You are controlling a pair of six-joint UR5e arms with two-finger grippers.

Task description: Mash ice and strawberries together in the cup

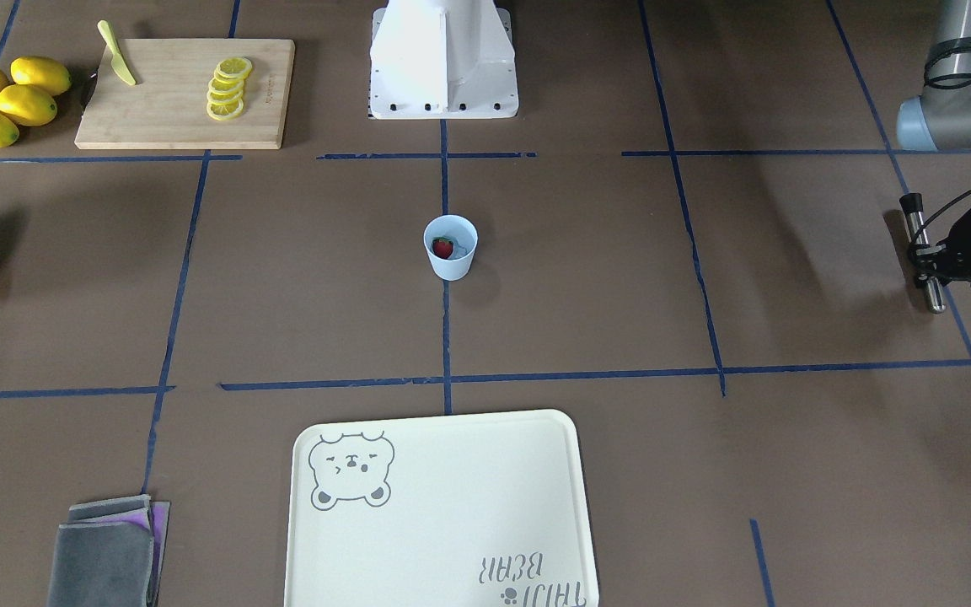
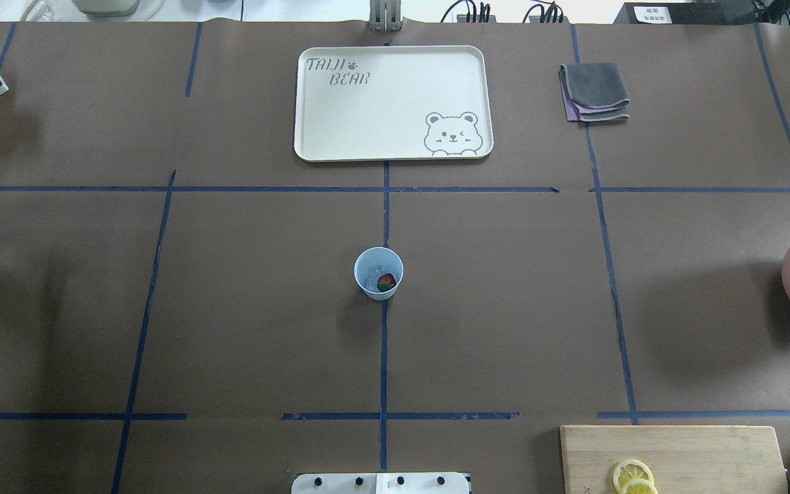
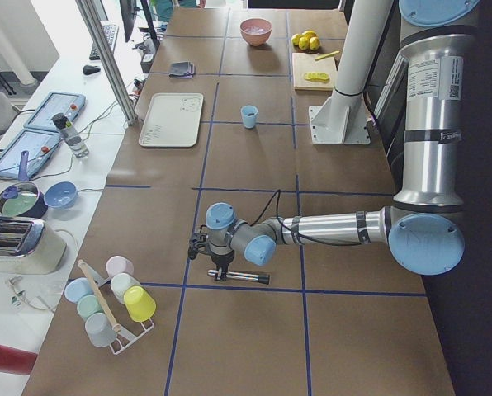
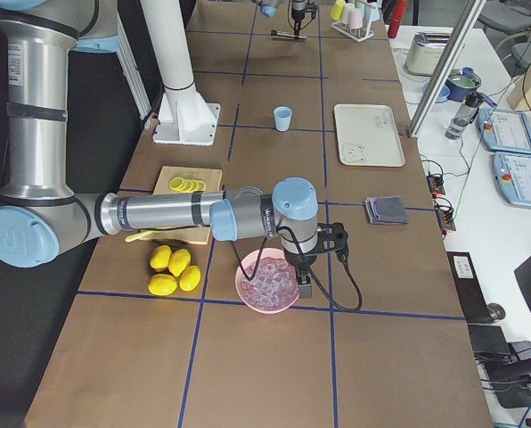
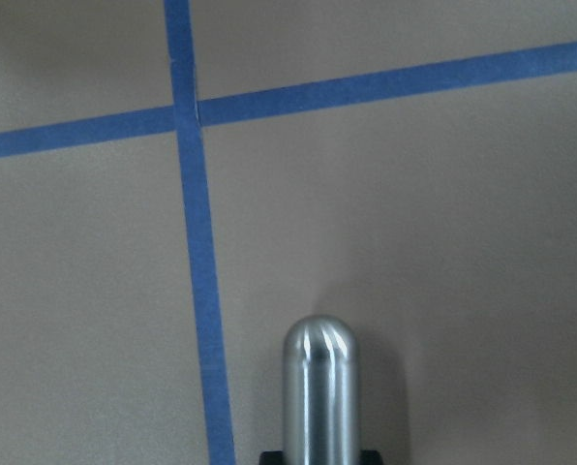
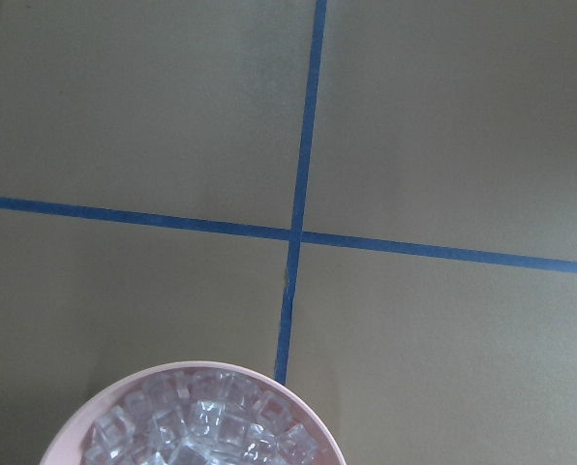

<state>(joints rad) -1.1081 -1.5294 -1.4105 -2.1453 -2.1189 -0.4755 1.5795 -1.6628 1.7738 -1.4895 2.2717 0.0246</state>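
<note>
The pale blue cup stands upright at the table's centre, on a blue tape line. A red strawberry lies inside it on faint whitish ice. My left gripper is far from the cup at the table's left end, shut on a metal masher rod held low over the table. My right gripper hangs over the far rim of a pink bowl of ice cubes. It shows only in the exterior right view, so I cannot tell if it is open or shut.
A cutting board carries lemon slices and a yellow knife, with whole lemons beside it. A cream bear tray and folded grey cloths lie on the operators' side. A rack of cups stands near my left gripper.
</note>
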